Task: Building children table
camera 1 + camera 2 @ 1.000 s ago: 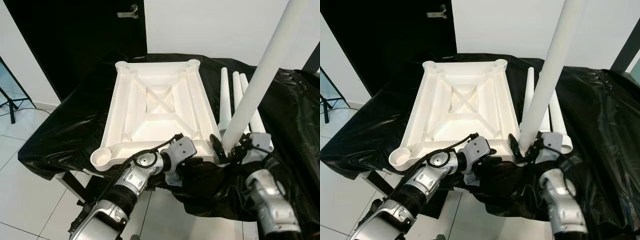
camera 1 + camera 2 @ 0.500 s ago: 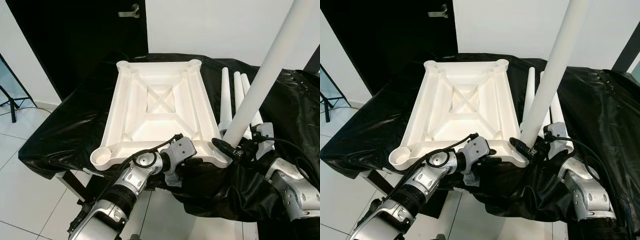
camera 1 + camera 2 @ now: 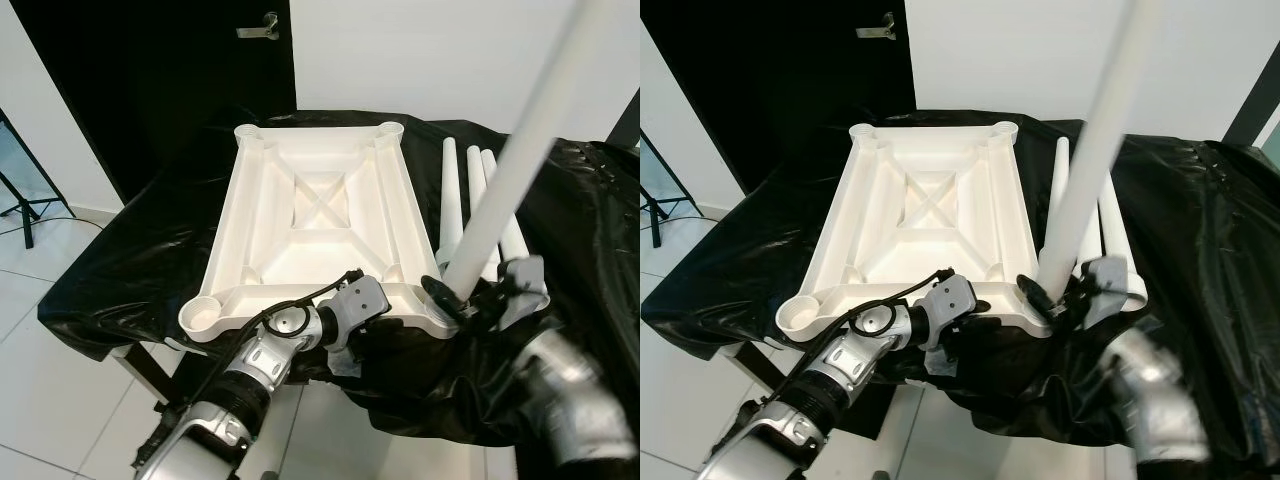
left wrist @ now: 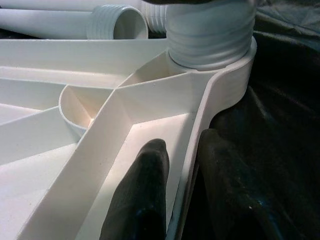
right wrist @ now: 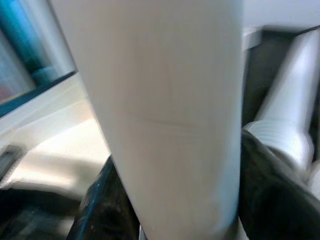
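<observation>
We see the left gripper [image 4: 175,200] pinching the near rim of the white tabletop [image 3: 315,215], one black finger [image 4: 142,195] inside the rim wall and the other outside it, close to the near right corner. The right gripper [image 3: 455,295] clasps a white table leg [image 3: 510,165] low on its shaft, its black fingers [image 5: 105,200] on either side of the tube in the right wrist view.

Compared with half a second ago, the leg leans about the same, and its threaded foot [image 4: 207,37] is still at the corner socket of the tabletop. The right forearm [image 3: 575,395] is blurred now and lies lower in the view than before. The left gripper keeps its hold at the same place on the rim.

The tabletop lies upside down on a table covered with black plastic sheeting [image 3: 130,260], its ribbed underside up, with a crossed brace in the middle and a round socket at each corner. The near left socket [image 3: 203,313] is open. Three more white legs [image 3: 452,195] lie side by side on the sheeting, just to the right of the tabletop, their threaded ends toward us. Behind stands a dark door [image 3: 150,70] with a metal handle.
</observation>
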Controlling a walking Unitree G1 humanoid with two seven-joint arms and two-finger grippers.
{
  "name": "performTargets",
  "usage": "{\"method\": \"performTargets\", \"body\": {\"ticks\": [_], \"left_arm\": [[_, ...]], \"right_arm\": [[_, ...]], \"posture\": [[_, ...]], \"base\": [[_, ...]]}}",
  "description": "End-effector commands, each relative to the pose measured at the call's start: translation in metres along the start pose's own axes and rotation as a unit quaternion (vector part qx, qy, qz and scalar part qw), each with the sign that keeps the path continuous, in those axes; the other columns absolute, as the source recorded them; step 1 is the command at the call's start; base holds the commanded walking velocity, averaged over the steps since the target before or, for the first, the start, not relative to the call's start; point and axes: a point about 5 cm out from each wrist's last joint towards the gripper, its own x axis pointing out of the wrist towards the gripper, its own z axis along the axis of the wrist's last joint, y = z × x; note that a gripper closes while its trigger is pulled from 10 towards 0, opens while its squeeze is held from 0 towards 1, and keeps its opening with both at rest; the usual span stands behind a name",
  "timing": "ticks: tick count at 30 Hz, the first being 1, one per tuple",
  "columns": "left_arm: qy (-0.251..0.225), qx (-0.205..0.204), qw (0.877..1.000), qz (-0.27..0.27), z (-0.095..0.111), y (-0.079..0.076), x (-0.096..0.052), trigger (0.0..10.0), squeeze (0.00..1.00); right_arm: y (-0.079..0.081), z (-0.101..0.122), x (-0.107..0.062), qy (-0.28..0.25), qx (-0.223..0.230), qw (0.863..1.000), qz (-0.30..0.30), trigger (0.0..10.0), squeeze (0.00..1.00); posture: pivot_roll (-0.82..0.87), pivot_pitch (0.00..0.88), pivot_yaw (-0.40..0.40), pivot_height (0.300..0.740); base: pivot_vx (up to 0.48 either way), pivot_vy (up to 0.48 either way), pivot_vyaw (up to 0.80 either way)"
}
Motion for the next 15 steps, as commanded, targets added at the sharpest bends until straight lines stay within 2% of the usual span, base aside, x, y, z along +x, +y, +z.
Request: {"method": "performTargets", "body": {"ticks": [1,5,14,15], "left_arm": [[0.056,-0.025,0.998,-0.026,-0.0257,-0.0138,0.0005,10.0,0.00],[0.058,-0.025,0.998,-0.026,-0.0268,-0.0139,-0.0007,10.0,0.00],[0.059,-0.025,0.998,-0.025,-0.0275,-0.0138,-0.0018,10.0,0.00],[0.058,-0.026,0.998,-0.024,-0.0273,-0.0136,-0.0018,10.0,0.00]], "right_arm": [[-0.0006,-0.0112,-0.0099,0.012,-0.013,0.995,-0.094,0.0,0.00],[-0.0061,-0.0123,-0.0118,0.016,-0.012,0.990,-0.139,0.0,0.00],[-0.0069,-0.0120,-0.0113,0.016,-0.015,0.988,-0.153,0.0,0.00],[-0.0052,-0.0135,-0.0107,0.016,-0.017,0.988,-0.154,1.5,0.00]], "posture": [[0.19,0.000,-0.008,0.740],[0.20,0.000,-0.008,0.740],[0.20,0.000,-0.010,0.740],[0.20,0.000,-0.012,0.740]], "base": [[0.000,0.000,0.00],[0.000,0.000,0.00],[0.000,0.000,0.00],[0.000,0.000,0.00]]}}
